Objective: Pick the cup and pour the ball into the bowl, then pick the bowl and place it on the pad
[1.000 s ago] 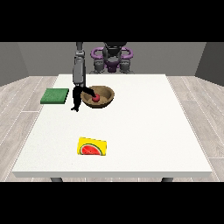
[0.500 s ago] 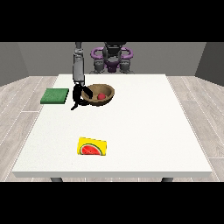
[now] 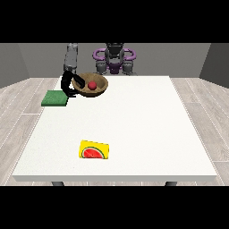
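Nearest the camera, lying on its side on the counter [image 3: 147, 134]: a yellow cup [image 3: 94, 150] with a watermelon print, well apart from everything else. Farther back, toward the view's left edge: a flat green pad [image 3: 54, 98]. Just beyond and beside it: a brown bowl [image 3: 99, 89], red ball [image 3: 92, 85] inside, apparently lifted off the counter. Gripped at its left rim by the robot hand at the view's left [image 3: 69, 85], black fingers curled round the edge. No second robot hand in view.

Pouring judged done; carrying step under way. Next: shift leftward over the pad, keep level, lower, then release.
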Controlling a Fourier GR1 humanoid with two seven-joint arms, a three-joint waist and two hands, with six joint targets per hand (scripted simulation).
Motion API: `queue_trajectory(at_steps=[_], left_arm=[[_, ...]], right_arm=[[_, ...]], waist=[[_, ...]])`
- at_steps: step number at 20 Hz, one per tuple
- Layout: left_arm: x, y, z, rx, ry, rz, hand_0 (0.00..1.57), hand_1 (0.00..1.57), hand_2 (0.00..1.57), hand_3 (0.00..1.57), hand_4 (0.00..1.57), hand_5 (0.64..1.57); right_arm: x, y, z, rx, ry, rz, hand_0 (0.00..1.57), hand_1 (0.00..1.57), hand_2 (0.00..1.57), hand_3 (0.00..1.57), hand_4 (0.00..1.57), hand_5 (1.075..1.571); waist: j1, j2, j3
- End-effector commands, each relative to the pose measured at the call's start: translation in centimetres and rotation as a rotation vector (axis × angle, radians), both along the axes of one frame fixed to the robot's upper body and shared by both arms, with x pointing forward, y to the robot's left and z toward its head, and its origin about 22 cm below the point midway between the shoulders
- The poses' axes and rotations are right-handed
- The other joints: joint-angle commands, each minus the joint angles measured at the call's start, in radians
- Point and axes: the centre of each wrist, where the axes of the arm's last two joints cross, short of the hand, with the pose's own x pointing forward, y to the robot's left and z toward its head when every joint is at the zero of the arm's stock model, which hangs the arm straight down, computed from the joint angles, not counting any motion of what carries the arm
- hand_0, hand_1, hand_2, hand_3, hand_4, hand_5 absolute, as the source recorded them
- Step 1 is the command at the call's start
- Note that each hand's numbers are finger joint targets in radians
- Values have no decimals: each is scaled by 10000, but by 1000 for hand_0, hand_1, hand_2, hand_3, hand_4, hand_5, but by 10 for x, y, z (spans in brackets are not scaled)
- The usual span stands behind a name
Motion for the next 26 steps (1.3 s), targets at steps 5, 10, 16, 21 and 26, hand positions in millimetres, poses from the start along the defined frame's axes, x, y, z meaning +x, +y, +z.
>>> queue_trajectory(at_steps=[5,10,16,21,26], left_arm=[[-23,33,0,72,-564,434,0,0,0,0,0,1541],[-12,14,-5,178,-708,695,0,0,0,0,0,1538],[-29,31,17,198,-851,809,0,0,0,0,0,1535],[-28,16,17,447,-895,843,0,0,0,0,0,1534],[-52,32,50,770,-1816,1161,0,0,0,0,202,1532]], right_arm=[[-1,-44,17,-491,80,-13,1571,1571,1571,1571,1287,1507],[-6,-68,10,-811,-200,42,1571,1571,1571,1571,1302,1519],[-14,-115,28,-823,-713,-18,1571,1571,1571,1571,1297,1534],[-30,-158,18,-29,-673,-375,1571,1571,1571,1213,1280,1535],[-32,-180,40,-30,-1252,-380,1571,1571,1571,779,1293,1551]], waist=[[-277,607,54],[-497,814,62],[-610,1076,61],[-341,999,71],[-324,1829,69]])
